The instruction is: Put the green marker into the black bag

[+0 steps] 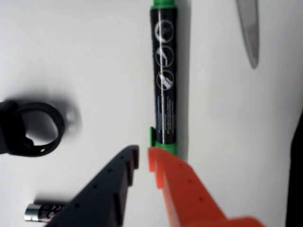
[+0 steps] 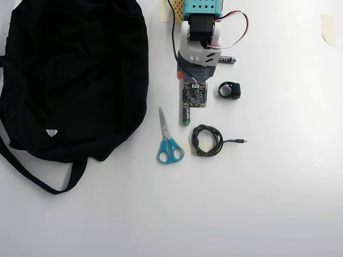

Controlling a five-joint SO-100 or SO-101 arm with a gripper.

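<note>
Marker [image 1: 164,75] lies flat on the white tabletop [image 1: 94,47] right ahead of your jaws, its dark printed barrel running away from them toward the top of the wrist view. Your gripper [image 1: 143,158] sits just short of the marker's near green end — the orange finger [image 1: 180,189] is well above it, the black finger [image 1: 106,189] is off to its left. The jaws stand narrow, a thin gap between the tips, with nothing in them.

From overhead, the arm [image 2: 199,48] covers most of the marker; only its green tip [image 2: 185,121] and a bit of dark barrel show below the wrist. The bag [image 2: 75,75] lies well apart at left, its strap [image 2: 32,176] trailing — scissors [image 2: 168,143] rest between bag and marker. A battery [image 1: 45,212], a black ring [image 1: 35,128] and a coiled cable [image 2: 207,141] lie nearby.
</note>
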